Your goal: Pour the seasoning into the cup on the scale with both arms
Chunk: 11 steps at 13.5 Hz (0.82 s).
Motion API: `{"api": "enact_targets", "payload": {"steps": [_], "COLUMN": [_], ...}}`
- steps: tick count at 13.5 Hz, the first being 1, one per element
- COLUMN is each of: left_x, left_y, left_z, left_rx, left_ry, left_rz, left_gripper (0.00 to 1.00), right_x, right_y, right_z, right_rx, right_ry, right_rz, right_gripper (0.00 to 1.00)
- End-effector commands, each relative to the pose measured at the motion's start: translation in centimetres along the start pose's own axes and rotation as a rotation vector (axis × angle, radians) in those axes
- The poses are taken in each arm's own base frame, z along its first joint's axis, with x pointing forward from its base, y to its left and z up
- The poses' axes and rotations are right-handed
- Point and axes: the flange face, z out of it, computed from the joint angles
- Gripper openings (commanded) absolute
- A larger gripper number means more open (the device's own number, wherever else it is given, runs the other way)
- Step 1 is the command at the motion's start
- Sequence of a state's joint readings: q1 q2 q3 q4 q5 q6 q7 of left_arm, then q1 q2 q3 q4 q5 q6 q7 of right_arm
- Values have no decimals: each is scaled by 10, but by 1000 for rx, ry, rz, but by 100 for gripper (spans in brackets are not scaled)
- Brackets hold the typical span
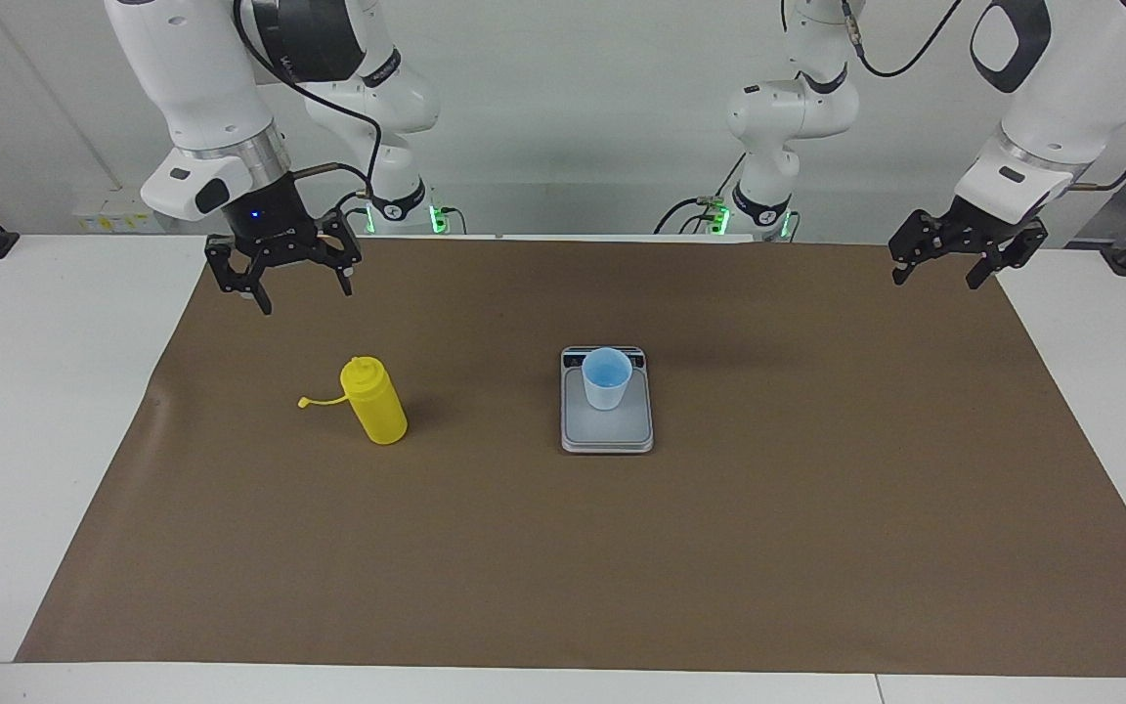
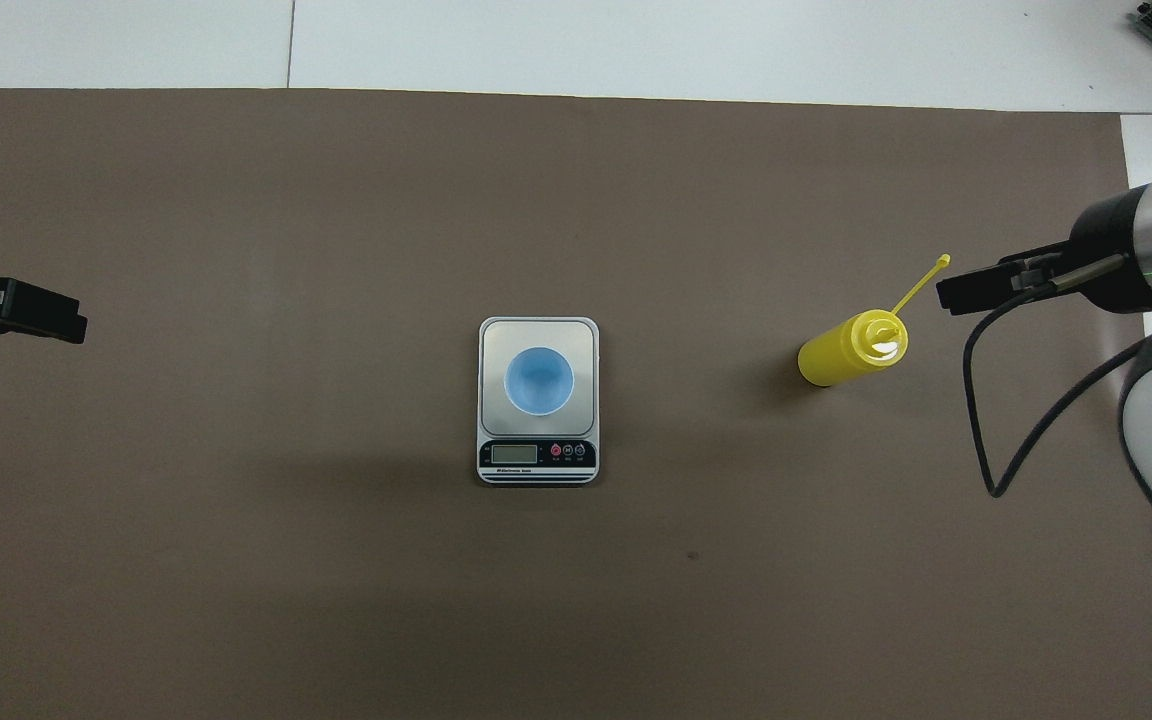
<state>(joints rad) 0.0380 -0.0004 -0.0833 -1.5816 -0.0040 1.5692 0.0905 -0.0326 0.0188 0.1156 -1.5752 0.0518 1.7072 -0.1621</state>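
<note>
The yellow seasoning bottle (image 1: 374,399) stands upright on the brown mat toward the right arm's end, its tethered cap (image 1: 307,402) hanging open; it also shows in the overhead view (image 2: 851,350). The pale blue cup (image 1: 606,379) stands upright on the grey scale (image 1: 612,432) at the mat's middle, also in the overhead view: cup (image 2: 539,381), scale (image 2: 536,455). My right gripper (image 1: 284,282) (image 2: 986,290) is open and empty, raised over the mat beside the bottle. My left gripper (image 1: 944,264) is open and empty, raised over the mat's edge at the left arm's end (image 2: 16,310).
The brown mat (image 1: 622,567) covers most of the white table (image 1: 25,391). Two smaller white arms with green lights (image 1: 778,127) stand at the robots' edge of the table. A black cable (image 2: 1016,400) hangs from the right wrist.
</note>
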Motion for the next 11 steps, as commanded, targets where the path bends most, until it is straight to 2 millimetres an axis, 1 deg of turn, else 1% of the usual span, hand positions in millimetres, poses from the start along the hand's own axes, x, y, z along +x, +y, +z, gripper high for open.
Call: {"api": "enact_targets", "payload": {"steps": [1,2,4,5,6,7,10,11], "left_x": [-11,-11,-11,-11,-11,-11,-11,-11], "left_y": [-1,-1,-1,-1,-1,-1,-1,-1], "left_z": [-1,-1,-1,-1,-1,-1,-1,-1], "left_rx": [21,21,21,21,21,21,21,21], "left_ry": [-1,-1,-1,-1,-1,-1,-1,-1], "left_rz": [-1,-1,-1,-1,-1,-1,1,1], "left_gripper": [100,100,100,100,100,100,100,100], "right_x": [-6,-5,-10,-13,-18,-20,-23,-25], "right_y": [-10,-16,-11,-6,0,13,13,10], "right_z": [-18,-20,-21,-24,-36,-37,-36,-34], "right_rx": [-80,-123,-111,-113,-118,-106,-101,-93], "right_ry": [-49,-54,-80,-78,-55,-47,-51,-64], "right_rz": [24,0,18,25,34,59,62,60], "right_gripper": [100,100,100,100,100,100,100,100]}}
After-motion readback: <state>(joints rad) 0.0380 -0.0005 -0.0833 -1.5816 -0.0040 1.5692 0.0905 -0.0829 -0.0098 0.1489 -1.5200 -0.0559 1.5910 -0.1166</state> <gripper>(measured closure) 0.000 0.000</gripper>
